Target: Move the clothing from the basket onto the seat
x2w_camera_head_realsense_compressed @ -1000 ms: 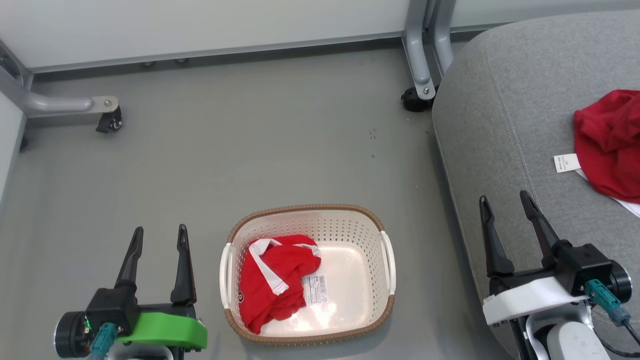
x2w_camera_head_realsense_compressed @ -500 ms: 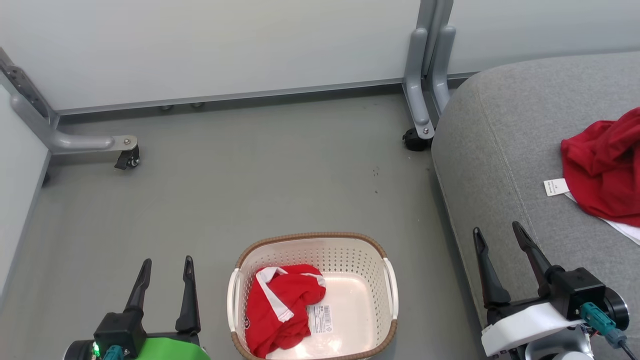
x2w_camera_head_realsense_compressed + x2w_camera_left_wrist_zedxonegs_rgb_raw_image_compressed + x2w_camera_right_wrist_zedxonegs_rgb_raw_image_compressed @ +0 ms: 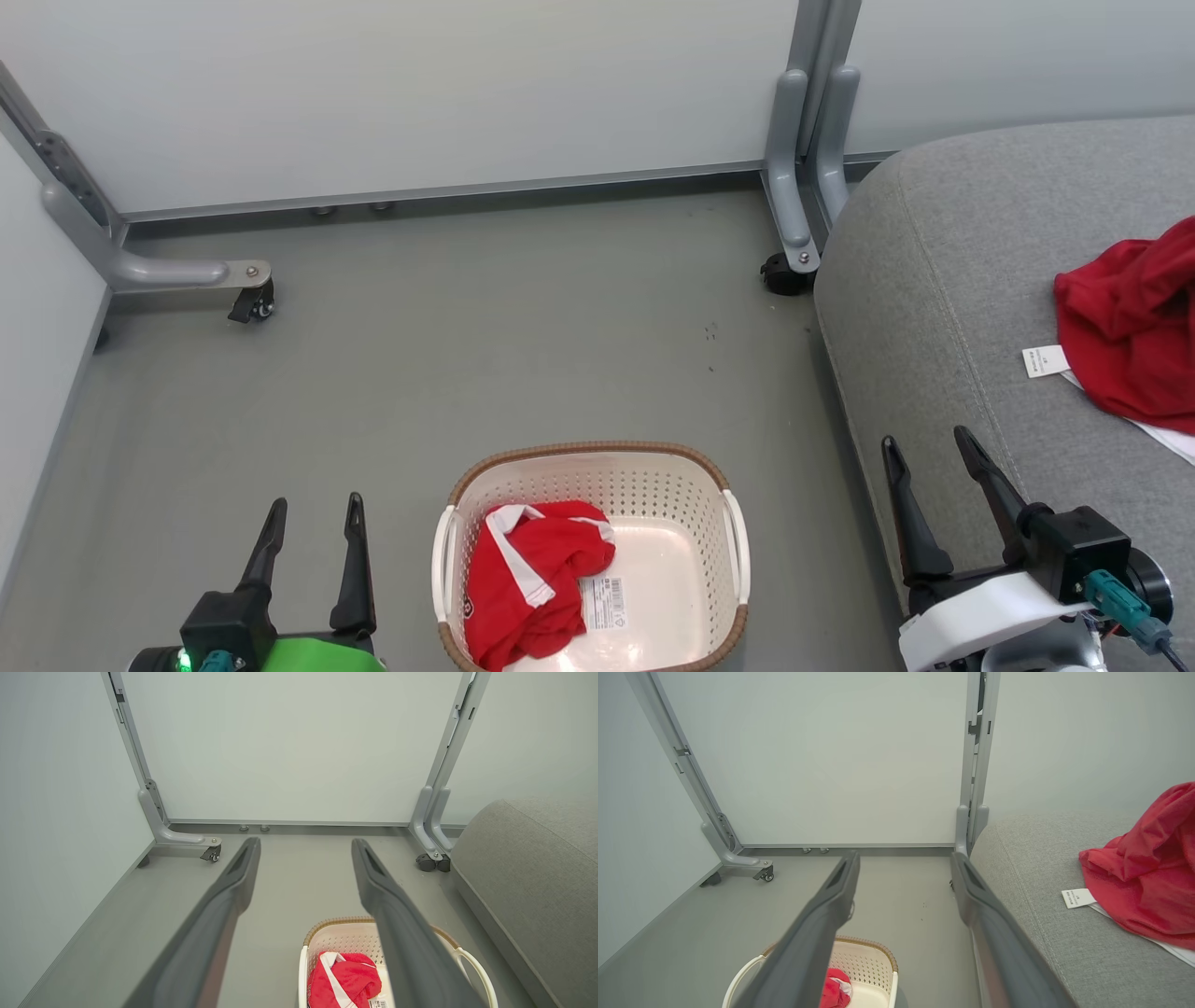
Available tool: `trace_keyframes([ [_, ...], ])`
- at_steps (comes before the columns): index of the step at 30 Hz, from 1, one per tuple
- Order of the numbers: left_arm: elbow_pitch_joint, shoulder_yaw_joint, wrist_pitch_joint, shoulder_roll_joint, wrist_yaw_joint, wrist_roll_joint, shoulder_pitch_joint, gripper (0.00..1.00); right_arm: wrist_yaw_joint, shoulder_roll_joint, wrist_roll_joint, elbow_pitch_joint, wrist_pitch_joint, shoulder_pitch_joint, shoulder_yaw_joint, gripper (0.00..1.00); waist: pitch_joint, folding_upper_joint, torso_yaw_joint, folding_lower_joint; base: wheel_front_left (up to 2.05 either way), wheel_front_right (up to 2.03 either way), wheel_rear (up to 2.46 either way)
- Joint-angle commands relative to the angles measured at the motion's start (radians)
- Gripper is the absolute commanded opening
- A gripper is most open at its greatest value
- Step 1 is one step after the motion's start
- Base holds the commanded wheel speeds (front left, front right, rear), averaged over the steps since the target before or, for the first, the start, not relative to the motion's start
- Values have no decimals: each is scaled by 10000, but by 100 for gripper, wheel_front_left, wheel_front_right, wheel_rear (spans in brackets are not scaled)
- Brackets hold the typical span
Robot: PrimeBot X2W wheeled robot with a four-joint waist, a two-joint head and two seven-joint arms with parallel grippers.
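The cream basket [image 3: 738, 541] with a brown rim stands on the floor at the bottom centre of the head view. A crumpled red garment with white trim [image 3: 527, 579] lies in its left half, beside a label sticker [image 3: 607, 602]. Another red garment [image 3: 1134, 336] with a white tag lies on the grey seat [image 3: 943, 280] at the right. My left gripper [image 3: 316, 511] is open to the left of the basket, holding nothing. Over the seat's front left edge my right gripper [image 3: 924, 443] also stands open and bare. The wrist views show the basket [image 3: 327, 933] [image 3: 878, 956] below the fingers.
Grey metal frame legs on castors stand on the floor at the back left [image 3: 187, 275] and beside the seat [image 3: 794, 233]. Pale wall panels [image 3: 420, 93] close off the back and left. Bare grey floor [image 3: 467, 355] lies between the basket and the wall.
The head camera has tilted up, so the basket, seat and grippers sit lower in the picture and more wall shows. Both grippers stay open and nothing has been taken hold of.
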Motion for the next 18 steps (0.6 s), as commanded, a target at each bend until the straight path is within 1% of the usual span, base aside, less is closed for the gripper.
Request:
trace_keyframes([
  [1, 50, 5, -7, -1, -43, -13, -30, 100, -1, -18, 24, -2, 45, 0, -20, 100, 2, 0, 37, 1, 0, 0, 0],
  [13, 43, -113, -7, -1, 25, -46, -158, 100, -1, -17, 34, -6, 31, -58, -10, 100, 57, 0, 101, 1, 0, 0, 0],
  [18, 63, -175, -7, -1, -18, 191, -359, 100, 1, -17, 49, -48, 8, -178, -12, 100, 226, 0, 114, 1, 0, 0, 0],
])
